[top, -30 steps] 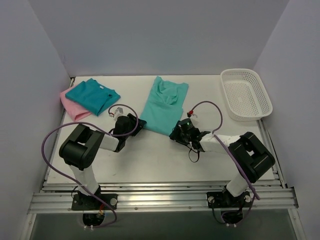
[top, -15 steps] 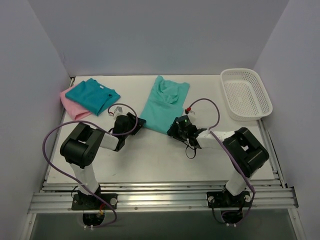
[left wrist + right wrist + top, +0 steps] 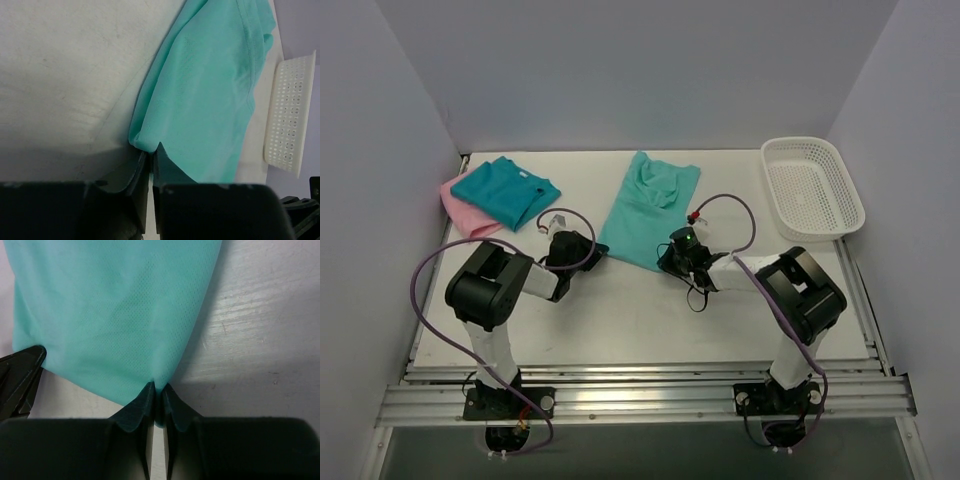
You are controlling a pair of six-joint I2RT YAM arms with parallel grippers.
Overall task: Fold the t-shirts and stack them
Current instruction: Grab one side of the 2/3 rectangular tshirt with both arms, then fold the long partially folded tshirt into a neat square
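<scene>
- Both arms have reached further in over the last second, and their jaws have closed.
- Left gripper (image 3: 150,150) is clenched on the hem of the green tee (image 3: 650,205), at its near left corner.
- Right gripper (image 3: 159,387) is clenched on the same hem, at its near right corner.
- Green tee lies lengthwise at mid table (image 3: 640,310), with its neck at the far end.
- Teal tee (image 3: 505,190) lies folded on the pink tee (image 3: 460,207) at the far left.
- Basket (image 3: 812,187) sits at the far right, apart from the tees.
</scene>
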